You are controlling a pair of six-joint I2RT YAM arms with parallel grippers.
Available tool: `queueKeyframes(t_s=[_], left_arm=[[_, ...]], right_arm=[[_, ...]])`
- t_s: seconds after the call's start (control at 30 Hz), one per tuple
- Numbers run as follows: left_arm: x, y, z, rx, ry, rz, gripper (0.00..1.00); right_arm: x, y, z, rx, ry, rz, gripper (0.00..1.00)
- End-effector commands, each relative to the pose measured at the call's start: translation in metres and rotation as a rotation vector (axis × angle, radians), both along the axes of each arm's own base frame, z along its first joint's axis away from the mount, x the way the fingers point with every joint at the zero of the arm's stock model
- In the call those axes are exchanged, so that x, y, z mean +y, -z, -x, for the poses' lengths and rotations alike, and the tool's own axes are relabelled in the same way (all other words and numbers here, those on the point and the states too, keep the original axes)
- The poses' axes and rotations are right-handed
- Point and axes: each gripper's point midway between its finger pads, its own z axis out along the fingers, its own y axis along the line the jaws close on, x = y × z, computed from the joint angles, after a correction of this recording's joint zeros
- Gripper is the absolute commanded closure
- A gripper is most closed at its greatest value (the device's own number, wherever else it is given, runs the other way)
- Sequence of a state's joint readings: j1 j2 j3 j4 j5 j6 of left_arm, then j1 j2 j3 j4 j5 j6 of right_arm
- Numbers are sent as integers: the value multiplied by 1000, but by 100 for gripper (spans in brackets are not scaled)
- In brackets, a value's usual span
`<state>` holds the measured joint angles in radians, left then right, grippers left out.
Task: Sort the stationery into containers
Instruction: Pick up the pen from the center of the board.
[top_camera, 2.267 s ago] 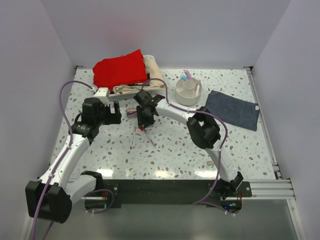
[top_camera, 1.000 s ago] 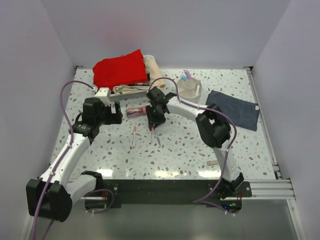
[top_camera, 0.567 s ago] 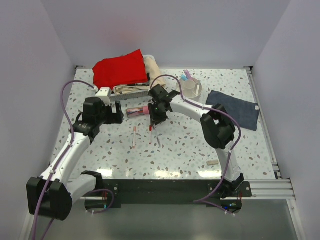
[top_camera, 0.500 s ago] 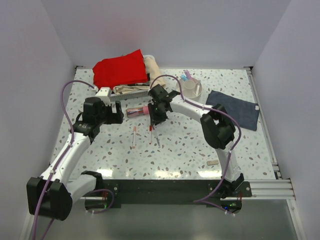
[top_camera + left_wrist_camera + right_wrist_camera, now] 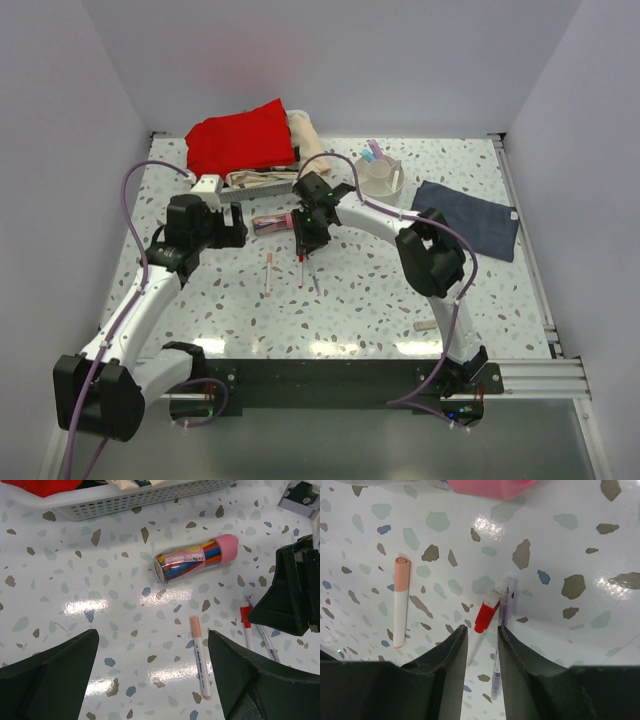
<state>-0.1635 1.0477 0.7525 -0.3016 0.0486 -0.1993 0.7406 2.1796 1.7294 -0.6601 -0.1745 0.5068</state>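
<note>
The right gripper (image 5: 482, 630), jaws narrowly apart astride the red-capped pen (image 5: 485, 612) beside the pink-capped tube (image 5: 490, 487), should centre on the shaft before pinching shut.

The counter (image 5: 350, 300) is smooth and shiny, like speckled stone. The tube (image 5: 192, 560) is clear shiny plastic with a pink cap. The basket (image 5: 140, 500) is white plastic with little holes. The red cloth (image 5: 240, 140) looks soft and matt.
</note>
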Motion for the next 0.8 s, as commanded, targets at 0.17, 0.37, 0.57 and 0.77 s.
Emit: queueKeyframes(t_s=[0.17,0.37,0.57,0.77], left_arm=[[4,-5,-2,-38,-16,3,4],[5,-3,-3,-31,-19,0,4],[3,1,-4,-18,-13,4,4],[2,4,-7,-12,-11,11,4]], right_arm=[[20,5,2,21,-3,-16,64],[10,21,4,18,-2,63,63],[1,48,15,34,-39,162,68],[-1,72,16,30,-60,216,79]])
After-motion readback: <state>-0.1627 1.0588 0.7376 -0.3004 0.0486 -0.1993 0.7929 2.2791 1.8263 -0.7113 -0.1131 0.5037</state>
